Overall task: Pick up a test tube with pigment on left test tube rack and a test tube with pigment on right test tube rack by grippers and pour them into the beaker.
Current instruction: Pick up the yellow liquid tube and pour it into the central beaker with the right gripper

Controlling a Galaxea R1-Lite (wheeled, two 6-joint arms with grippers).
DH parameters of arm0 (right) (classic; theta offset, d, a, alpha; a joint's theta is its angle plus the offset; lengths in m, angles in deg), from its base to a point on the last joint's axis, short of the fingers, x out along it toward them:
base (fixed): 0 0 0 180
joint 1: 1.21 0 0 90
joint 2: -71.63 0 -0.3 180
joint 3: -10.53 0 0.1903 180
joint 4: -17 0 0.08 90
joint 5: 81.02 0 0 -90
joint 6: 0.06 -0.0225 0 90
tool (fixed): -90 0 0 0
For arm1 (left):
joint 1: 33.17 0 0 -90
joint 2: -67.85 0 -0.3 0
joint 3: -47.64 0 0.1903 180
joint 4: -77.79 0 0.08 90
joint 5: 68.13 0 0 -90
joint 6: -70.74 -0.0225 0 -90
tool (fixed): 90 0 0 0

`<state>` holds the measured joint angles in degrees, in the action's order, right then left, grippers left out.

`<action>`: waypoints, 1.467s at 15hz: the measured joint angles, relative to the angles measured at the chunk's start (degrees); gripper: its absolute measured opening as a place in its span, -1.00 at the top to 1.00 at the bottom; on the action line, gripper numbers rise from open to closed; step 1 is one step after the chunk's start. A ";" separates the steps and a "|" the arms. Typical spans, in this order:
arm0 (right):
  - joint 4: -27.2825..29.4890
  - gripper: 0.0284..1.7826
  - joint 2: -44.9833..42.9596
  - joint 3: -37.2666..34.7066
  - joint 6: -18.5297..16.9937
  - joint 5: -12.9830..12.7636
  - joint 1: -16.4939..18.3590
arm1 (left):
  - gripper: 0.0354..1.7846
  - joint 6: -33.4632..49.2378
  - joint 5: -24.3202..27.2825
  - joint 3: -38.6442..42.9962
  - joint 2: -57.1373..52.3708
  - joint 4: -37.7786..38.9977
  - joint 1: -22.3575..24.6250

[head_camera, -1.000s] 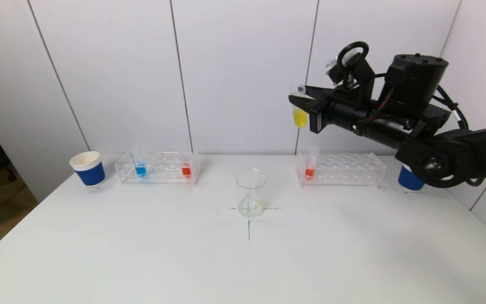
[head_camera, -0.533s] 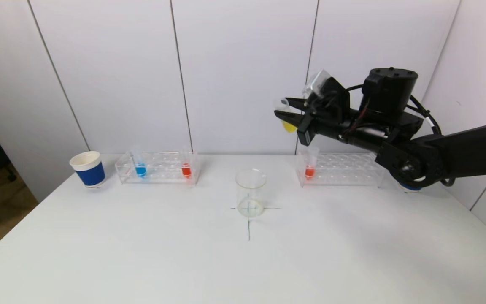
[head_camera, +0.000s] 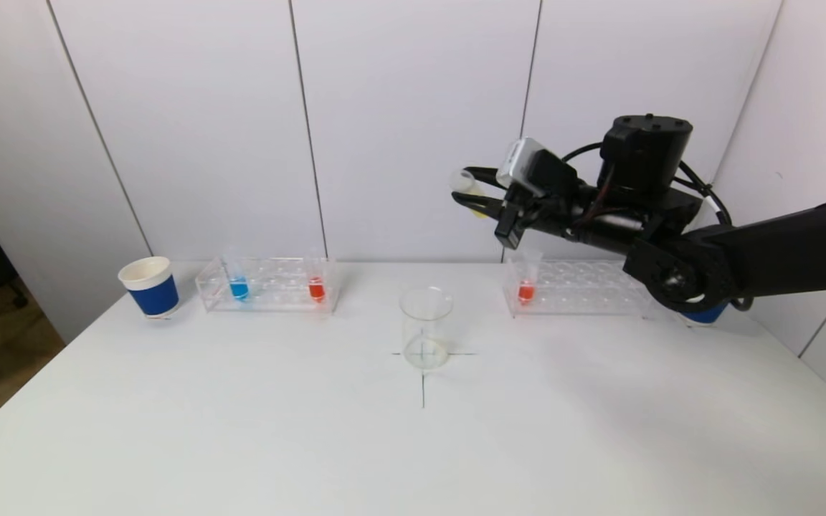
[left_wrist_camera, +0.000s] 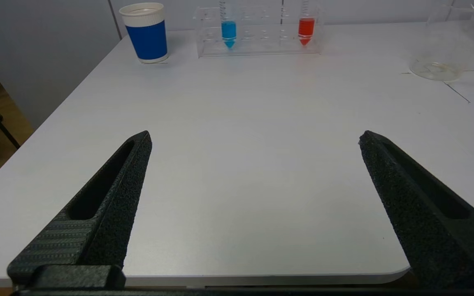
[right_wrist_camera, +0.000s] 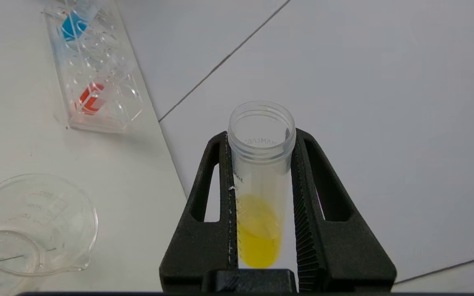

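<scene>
Beaker (head_camera: 425, 327) is what my next move turns on: it stands on the cross marked at the middle of the surface (head_camera: 413, 444), below my right end effector (head_camera: 464, 192) and a little toward my left of it, well apart in height. That end effector is clamped on the yellow test tube (right_wrist_camera: 260, 181), one finger (right_wrist_camera: 214, 193) on each side of its barrel. The tube's long axis is tipped only partway, still well short of level as I see it from the head view, with the open mouth pointing toward my left and the yellow pigment pooled at the closed end near my palm. From my right wrist view the beaker sits off to one side of the tube's mouth, not under it, so I judge the mouth must travel farther left and down before I tilt more, or the pigment would fall onto the surface.

My right arm is clearly the nearer one. My left end effector (left_wrist_camera: 253, 139) hangs low over the near left edge of the surface, fingers spread wide and holding nothing. The left test tube rack (head_camera: 267, 284), with its blue tube (head_camera: 238, 284) and red tube (head_camera: 316, 284), lies far ahead of it, untouched. The right test tube rack (head_camera: 579, 287) holds one red tube.
</scene>
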<state>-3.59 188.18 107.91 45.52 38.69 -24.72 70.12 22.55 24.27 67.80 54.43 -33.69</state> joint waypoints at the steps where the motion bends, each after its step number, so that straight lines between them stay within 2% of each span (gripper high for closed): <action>1: 0.06 0.52 0.20 0.22 1.44 0.52 -0.34 | -0.98 0.00 0.00 0.00 0.00 0.00 0.00; 7: -0.11 0.52 1.15 0.27 7.91 1.11 -2.16 | -0.98 0.00 0.02 0.00 0.00 0.00 0.00; 11: -0.66 0.52 2.39 -0.17 12.96 4.44 -1.90 | -0.98 0.00 0.02 0.00 0.00 0.00 0.00; 16: -3.34 0.52 3.72 -1.61 14.40 5.66 -1.52 | -0.98 0.00 0.00 0.00 0.00 0.00 0.00; 18: -4.91 0.52 4.46 -2.01 14.86 6.89 -1.19 | -0.98 0.00 0.00 0.00 0.00 0.00 0.00; 22: -6.58 0.52 5.75 -3.43 17.90 8.24 -0.77 | -0.98 0.02 0.02 0.00 0.00 0.00 0.00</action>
<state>-10.17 193.93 104.48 63.41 46.93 -25.48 70.14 22.58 24.27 67.80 54.43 -33.69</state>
